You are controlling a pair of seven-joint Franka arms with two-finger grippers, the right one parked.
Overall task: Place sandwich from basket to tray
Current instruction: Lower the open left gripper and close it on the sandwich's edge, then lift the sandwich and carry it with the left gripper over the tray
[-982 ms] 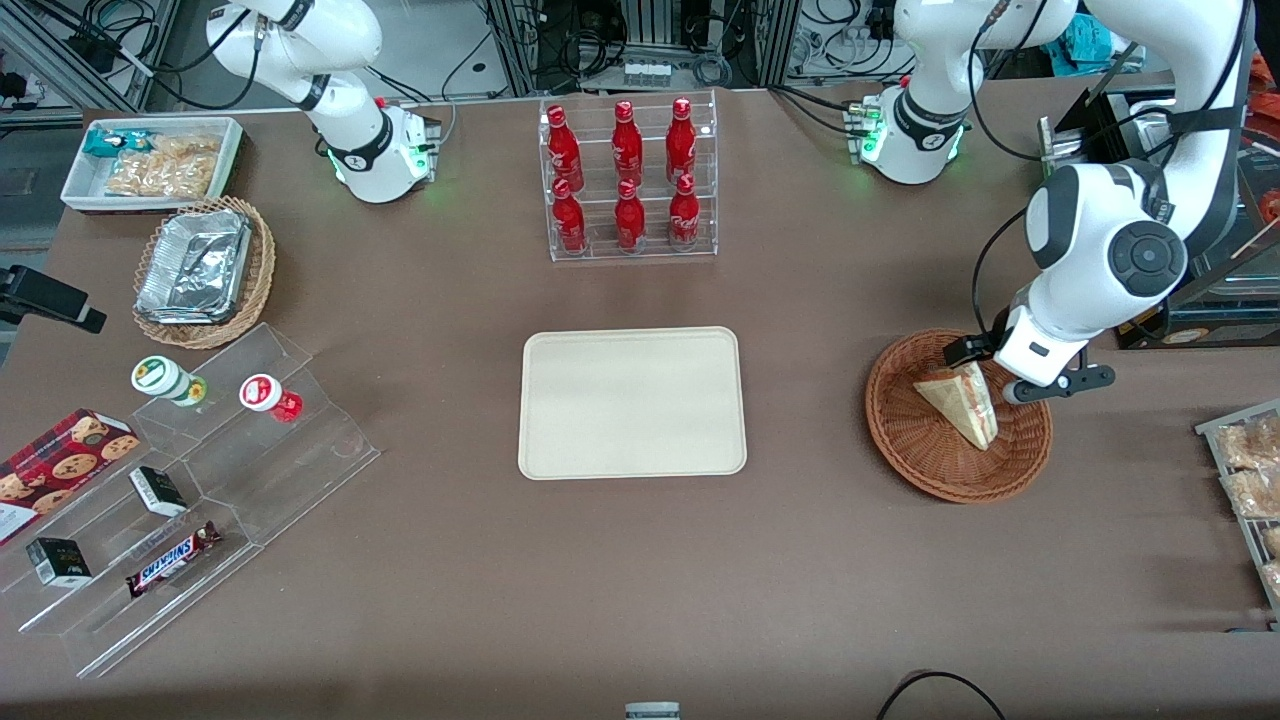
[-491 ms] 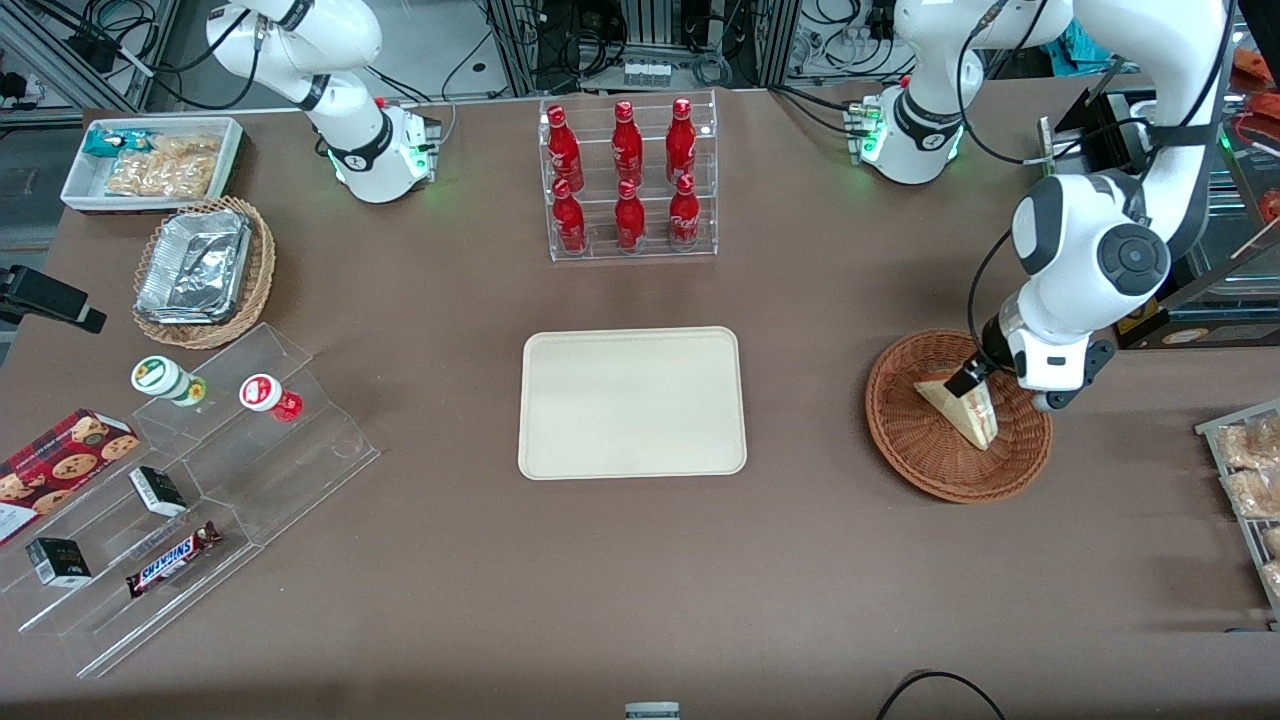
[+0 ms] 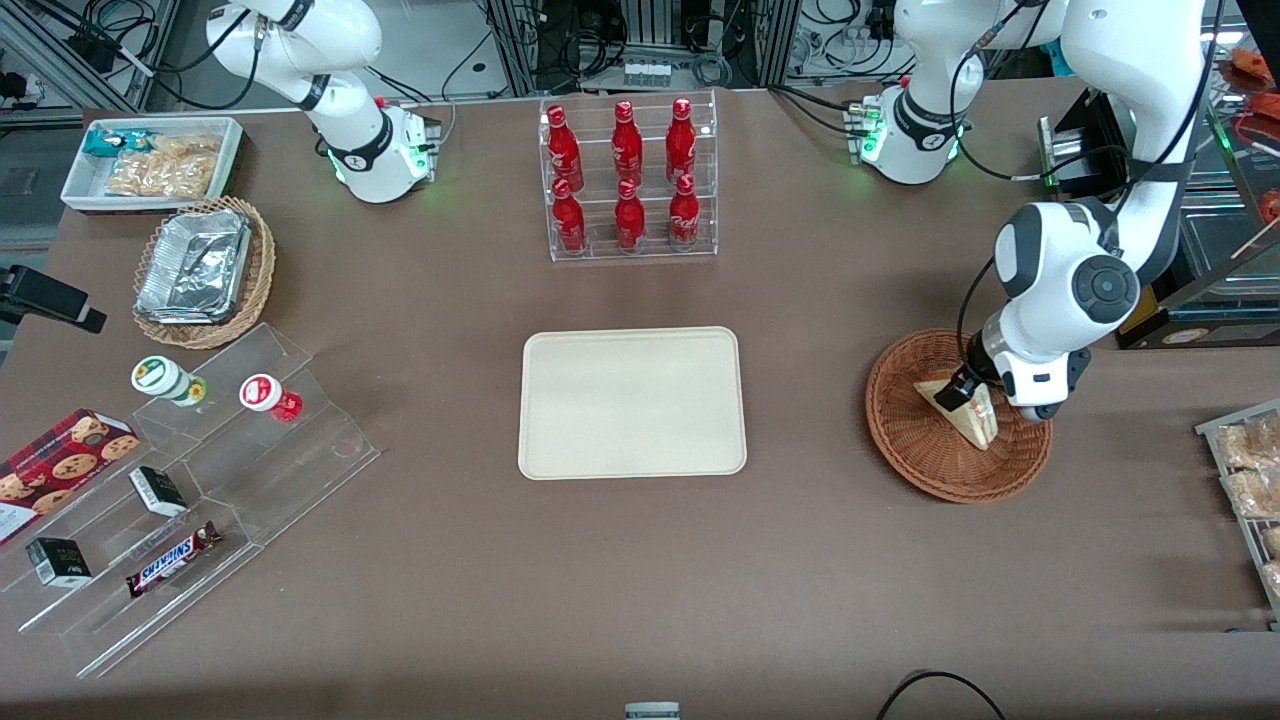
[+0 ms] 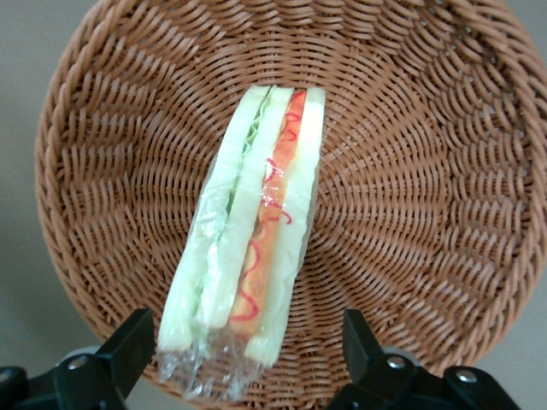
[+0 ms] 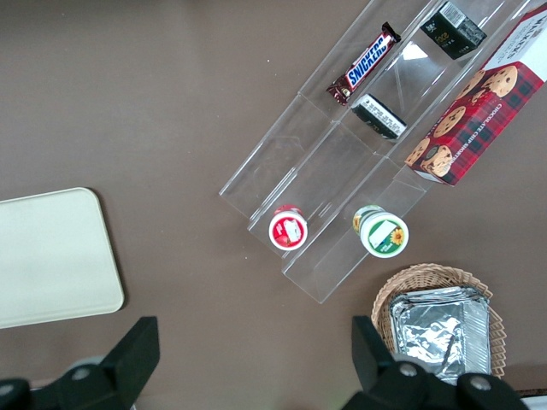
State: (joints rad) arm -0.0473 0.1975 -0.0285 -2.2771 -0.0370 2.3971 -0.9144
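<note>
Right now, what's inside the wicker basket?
Only the sandwich, lying on the weave of the basket. The open pincer hangs over it, fingers either side. The weave under the sandwich is hidden.

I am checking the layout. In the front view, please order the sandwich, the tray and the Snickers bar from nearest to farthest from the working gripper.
The gripper hangs open over the basket.
1. Sandwich: in the basket, under the gripper.
2. Tray: mid-table.
3. Snickers bar: toward the parked arm's end.

Sandwich [image 3: 968, 413] in basket [image 3: 925, 470]; gripper [image 4: 244, 354] over it, fingers apart; tray [image 3: 632, 402] well apart, mid-table
</note>
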